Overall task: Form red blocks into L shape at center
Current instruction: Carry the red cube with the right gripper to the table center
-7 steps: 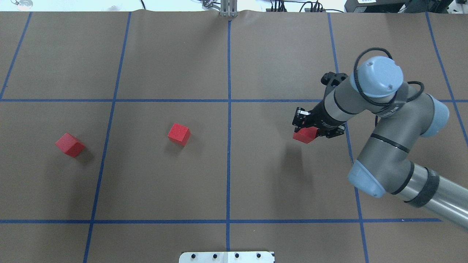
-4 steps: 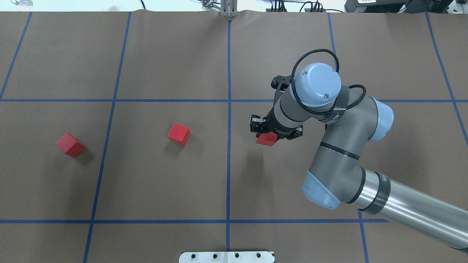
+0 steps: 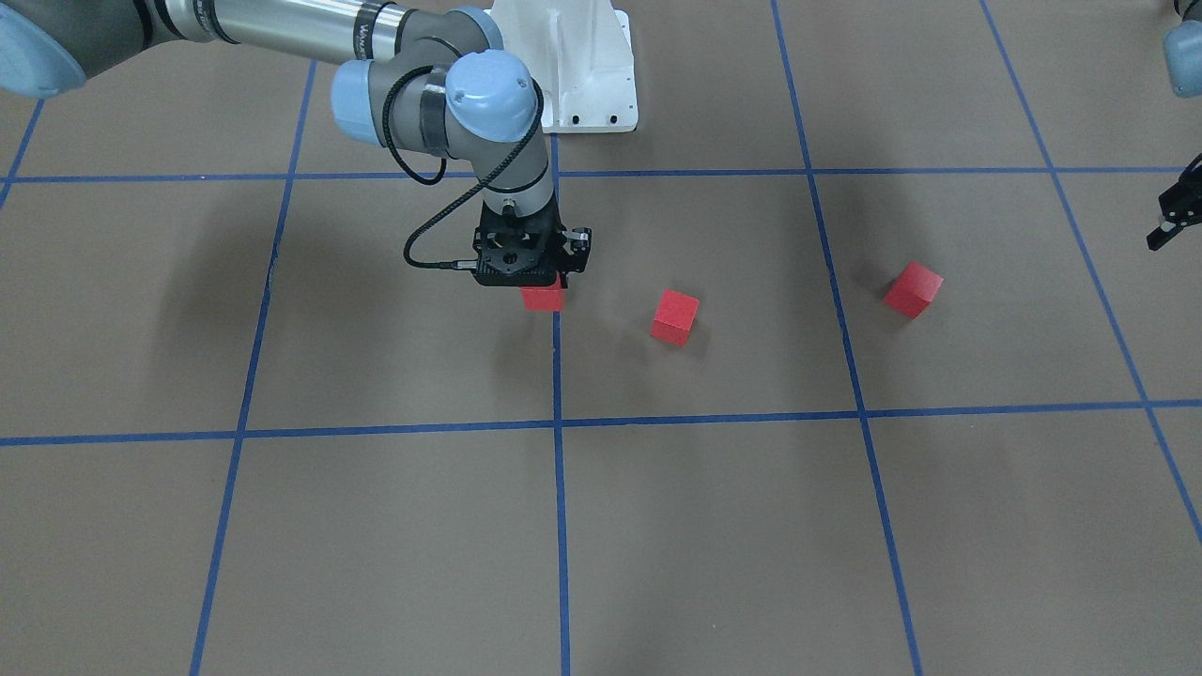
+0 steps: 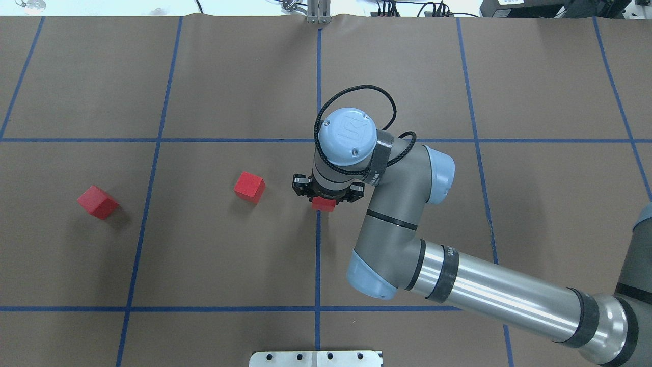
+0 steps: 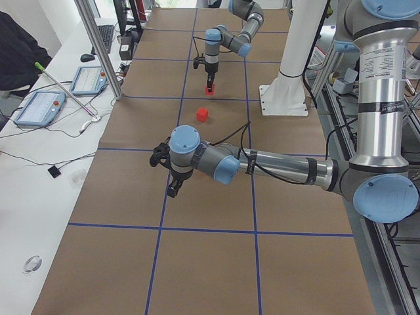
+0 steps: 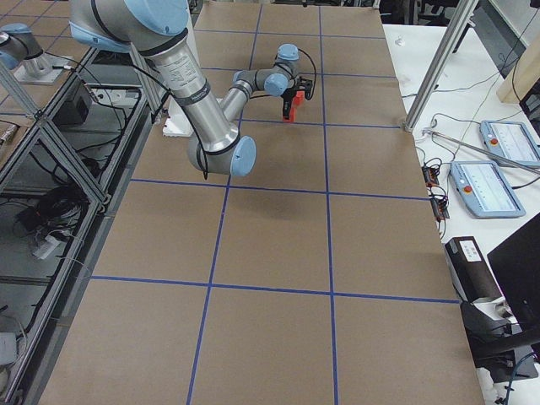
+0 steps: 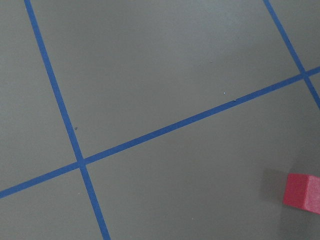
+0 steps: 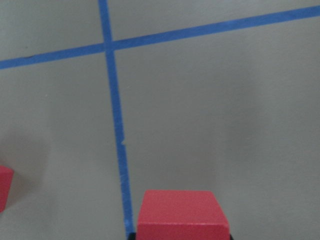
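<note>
My right gripper [image 4: 324, 200] is shut on a red block [image 4: 324, 204] and holds it over the centre blue line, just above the table. It also shows in the front view [image 3: 542, 299] and in the right wrist view [image 8: 182, 216]. A second red block [image 4: 249, 187] lies a little to its left on the paper. A third red block [image 4: 97, 202] lies further left, one grid square over. My left gripper [image 3: 1163, 230] shows only partly at the front view's right edge, clear of the blocks. I cannot tell whether it is open. The left wrist view shows one red block [image 7: 302, 193].
Brown paper with a blue tape grid [image 4: 318, 102] covers the table. The white robot base [image 3: 582, 66] stands at the near edge by the robot. A side bench with tablets [image 5: 39, 105] runs along the far edge.
My right arm has swung left with the red block in its grip, from the right grid square to the centre line. The other two blocks have not moved.
</note>
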Robot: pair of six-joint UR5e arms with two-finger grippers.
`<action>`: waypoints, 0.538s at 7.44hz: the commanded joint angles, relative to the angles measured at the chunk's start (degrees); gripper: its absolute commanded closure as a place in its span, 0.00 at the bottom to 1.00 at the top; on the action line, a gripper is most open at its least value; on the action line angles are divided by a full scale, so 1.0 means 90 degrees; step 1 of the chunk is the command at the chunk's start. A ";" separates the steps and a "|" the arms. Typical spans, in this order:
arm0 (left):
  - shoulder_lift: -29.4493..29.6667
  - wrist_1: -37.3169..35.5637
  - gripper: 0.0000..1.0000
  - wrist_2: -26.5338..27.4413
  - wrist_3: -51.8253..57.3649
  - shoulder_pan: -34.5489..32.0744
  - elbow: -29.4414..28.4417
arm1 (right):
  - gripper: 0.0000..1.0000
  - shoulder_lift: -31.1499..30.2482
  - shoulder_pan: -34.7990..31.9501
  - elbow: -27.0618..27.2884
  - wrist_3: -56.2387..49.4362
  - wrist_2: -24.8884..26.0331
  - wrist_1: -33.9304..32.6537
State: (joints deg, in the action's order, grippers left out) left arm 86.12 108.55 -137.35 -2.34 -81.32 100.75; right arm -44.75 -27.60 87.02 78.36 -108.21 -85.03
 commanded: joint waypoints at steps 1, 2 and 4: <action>0.0001 0.0000 0.00 0.0007 -0.0004 0.0003 -0.0003 | 1.00 0.0129 0.0078 -0.0225 0.0083 0.0012 -0.0015; 0.0001 0.0000 0.00 0.0007 -0.0004 0.0003 -0.0003 | 1.00 0.0109 0.0136 -0.0225 0.0160 0.0012 -0.0015; 0.0001 0.0000 0.00 0.0007 -0.0004 0.0003 -0.0013 | 1.00 0.0129 0.0176 -0.0196 0.0219 0.0012 -0.0122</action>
State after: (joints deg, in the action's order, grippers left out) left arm 86.13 108.54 -137.29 -2.37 -81.30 100.70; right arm -43.64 -26.25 85.09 80.05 -108.10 -85.73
